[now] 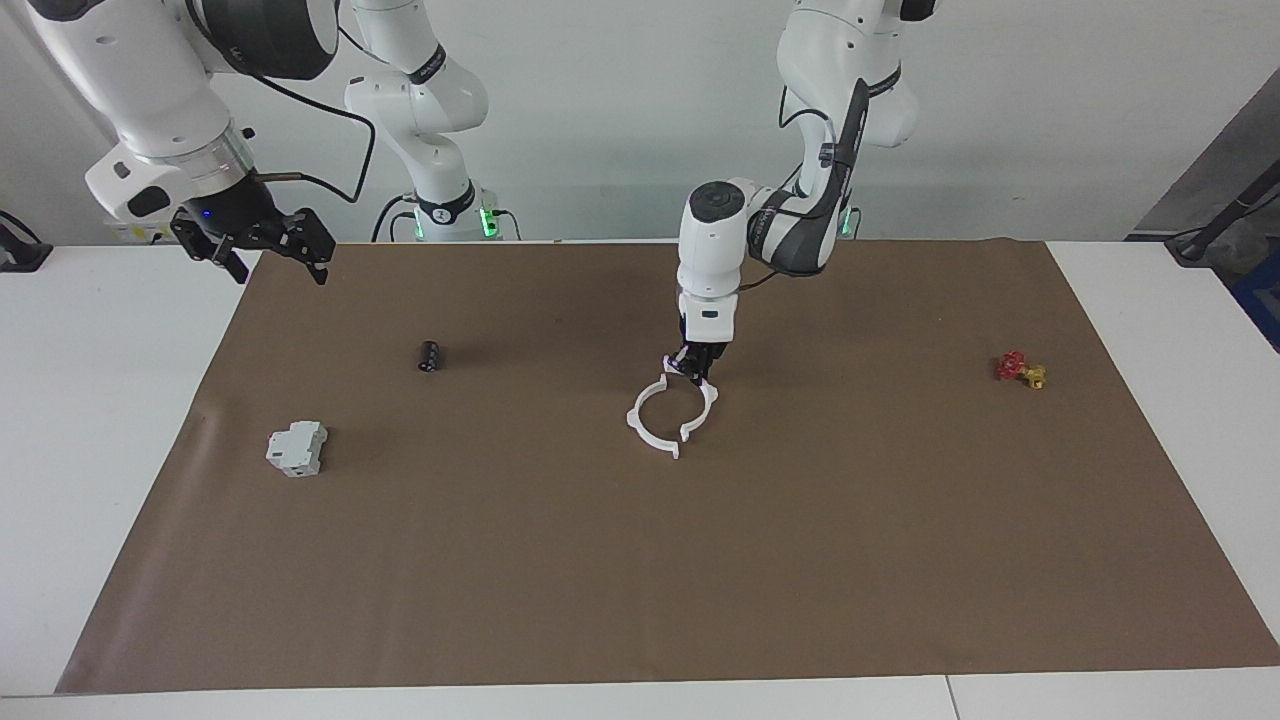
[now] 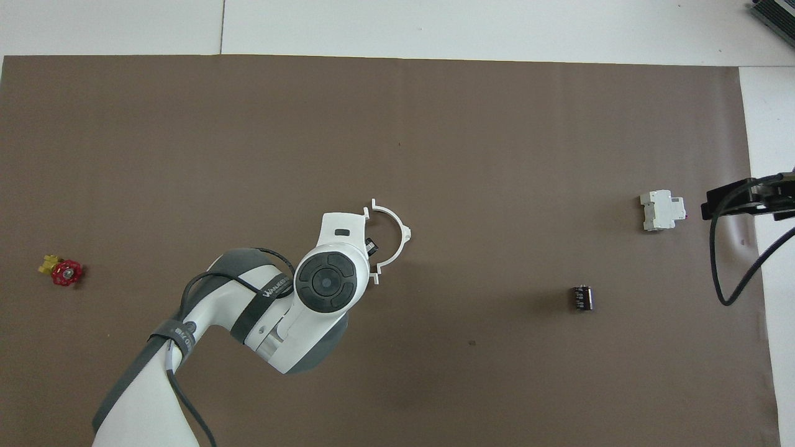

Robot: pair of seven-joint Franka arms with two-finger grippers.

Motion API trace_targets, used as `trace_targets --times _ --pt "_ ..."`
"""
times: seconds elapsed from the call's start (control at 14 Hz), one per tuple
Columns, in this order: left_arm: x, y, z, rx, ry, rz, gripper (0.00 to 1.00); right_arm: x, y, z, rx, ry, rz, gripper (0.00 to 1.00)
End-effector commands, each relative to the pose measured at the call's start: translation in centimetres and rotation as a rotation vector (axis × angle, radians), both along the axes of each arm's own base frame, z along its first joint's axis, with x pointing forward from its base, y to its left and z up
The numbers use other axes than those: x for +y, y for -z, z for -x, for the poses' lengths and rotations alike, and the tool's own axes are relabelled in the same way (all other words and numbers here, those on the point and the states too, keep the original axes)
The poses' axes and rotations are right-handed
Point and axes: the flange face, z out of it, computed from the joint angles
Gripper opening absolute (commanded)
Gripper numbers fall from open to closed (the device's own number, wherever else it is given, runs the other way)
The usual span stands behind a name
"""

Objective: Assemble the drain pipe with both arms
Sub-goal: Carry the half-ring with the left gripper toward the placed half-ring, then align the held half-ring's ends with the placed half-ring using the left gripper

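Mid-mat, the left gripper (image 1: 697, 371) pinches one arc (image 1: 700, 408) at the ring's twelve o'clock against the lying arc (image 1: 645, 420); ends look unjoined. Right gripper (image 1: 268, 243) waits wide, ten o'clock.

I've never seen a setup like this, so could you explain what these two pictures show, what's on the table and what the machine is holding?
Two robot arms work at a table covered by a brown mat. One picture faces them from across the table; the other looks down from above their end. The left end effector is shut on one white half-ring, held against a second half-ring lying mid-mat, so together they nearly form a circle. The right end effector waits open above the mat's edge. Also on the mat: a grey block, a small black cylinder and a red-and-yellow valve.
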Motion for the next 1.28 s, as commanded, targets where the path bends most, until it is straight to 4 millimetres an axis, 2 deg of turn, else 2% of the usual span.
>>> trace_targets --times 0.0,0.07,0.14,0.21,0.36,0.64,0.85,1.21 --pt "0.8 0.5 -0.4 -0.029 -0.006 0.001 0.06 0.5 -0.8 0.7 0.003 0.015 -0.021 1.00" --pt "0.8 0.4 -0.6 -0.035 -0.007 0.006 0.06 1.8 -0.8 0.7 0.010 -0.009 -0.015 1.00" --pt "0.9 0.4 -0.7 -0.038 -0.008 0.005 0.06 1.9 -0.7 0.8 0.027 -0.012 -0.016 1.00" --pt "0.9 0.6 -0.8 -0.042 -0.008 0.010 0.06 1.4 -1.7 0.8 0.007 -0.003 -0.013 1.00" --pt "1.4 0.5 -1.6 -0.049 -0.018 0.013 0.06 -0.3 -1.7 0.8 0.003 0.031 -0.022 1.00" --pt "1.5 0.4 -1.8 -0.060 -0.015 0.015 0.06 -0.3 -1.5 1.0 0.010 0.030 -0.031 1.00" --pt "1.4 0.5 -1.7 -0.066 0.001 0.003 0.06 -0.4 -0.8 2.0 0.029 0.029 -0.038 1.00" --pt "1.0 0.4 -1.9 -0.064 -0.011 -0.017 0.06 -0.1 -0.8 1.8 0.016 0.024 -0.027 1.00"
